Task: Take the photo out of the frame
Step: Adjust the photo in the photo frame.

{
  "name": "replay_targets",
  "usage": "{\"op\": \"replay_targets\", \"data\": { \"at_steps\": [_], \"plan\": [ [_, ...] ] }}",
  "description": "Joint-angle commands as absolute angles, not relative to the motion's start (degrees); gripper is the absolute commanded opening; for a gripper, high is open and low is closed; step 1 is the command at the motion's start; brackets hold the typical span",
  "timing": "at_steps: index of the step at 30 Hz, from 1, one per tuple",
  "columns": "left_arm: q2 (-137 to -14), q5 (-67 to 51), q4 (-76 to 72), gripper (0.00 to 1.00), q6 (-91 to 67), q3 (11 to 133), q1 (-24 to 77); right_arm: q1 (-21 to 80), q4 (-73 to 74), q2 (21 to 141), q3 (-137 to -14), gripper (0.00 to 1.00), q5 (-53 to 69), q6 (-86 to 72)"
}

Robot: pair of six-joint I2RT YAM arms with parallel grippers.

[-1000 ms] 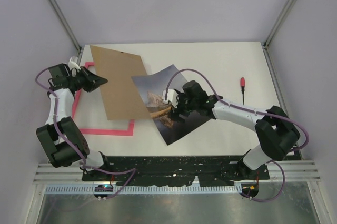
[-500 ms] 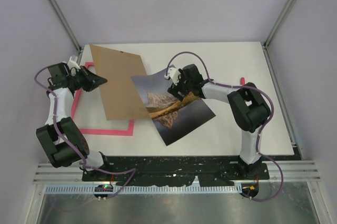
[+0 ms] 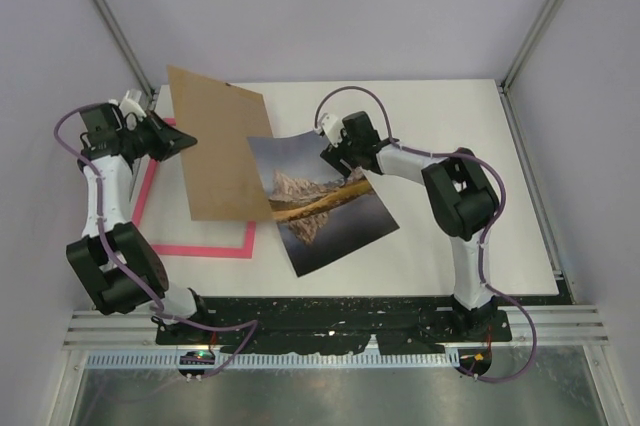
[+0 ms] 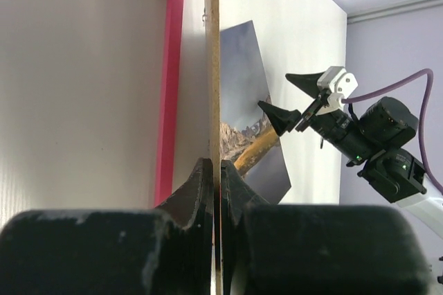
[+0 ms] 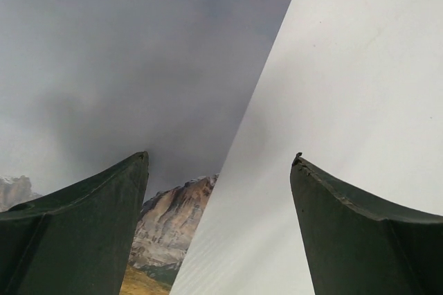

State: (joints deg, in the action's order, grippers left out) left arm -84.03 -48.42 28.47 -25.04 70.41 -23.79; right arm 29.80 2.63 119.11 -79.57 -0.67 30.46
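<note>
Left gripper (image 4: 216, 167): found clamped on the near edge of the brown backing board (image 4: 212, 66), which was held edge-on between the fingers.
Right gripper (image 5: 218, 163): found spread wide with nothing gripped between the fingers; no contact with the print could be confirmed.
Photo (image 3: 320, 201): found flat on the table (image 5: 360, 66) beneath the right fingers, with its right edge running up between the two fingertips. Its left corner lay over the raised board.
Frame (image 3: 200, 248): found on the table under and to the left of the left fingers. No print was seen inside it.
Change noted, board: it had been lifted and tilted higher by the left fingers over the last second.
Change noted, right arm: the fingers had been drawn back from the middle of the print to its right edge, and the print had been left almost where it was.
Bearing on task: the print was judged to be out of the frame already. Only the board remained to be set down and the right arm withdrawn.
</note>
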Motion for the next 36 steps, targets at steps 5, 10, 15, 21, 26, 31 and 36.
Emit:
{"op": "replay_targets", "data": {
  "at_steps": [5,10,15,21,26,31,36],
  "plan": [
    [-88.8,-46.8,29.8,0.00,-20.2,80.8,-21.7,28.3,11.2,121.8,-80.5,0.88,-11.2,30.5],
    [-91.3,-43.2,34.3,0.00,-15.1,84.2,-21.6,26.5,12.1,120.3,-77.9,0.88,-14.1,30.8],
    [-93.6,-40.4,38.8,0.00,-10.6,87.0,-21.6,24.9,12.1,118.5,-73.7,0.88,-14.5,30.7],
    [-94.0,-37.7,39.6,0.00,-7.6,87.5,-21.6,24.0,12.4,117.2,-71.3,0.88,-15.3,30.3],
    [-94.7,-37.4,39.5,0.00,-5.7,88.2,-19.5,23.7,15.3,113.7,-73.9,0.89,-11.8,27.8],
    [-95.7,-36.1,39.5,0.00,-5.4,88.5,-16.0,22.8,19.2,110.3,-80.9,0.89,-2.7,24.9],
    [-96.5,-33.9,38.7,0.00,-6.0,89.2,-10.6,22.6,17.9,110.4,-85.9,0.90,3.0,23.7]
  ]
}}
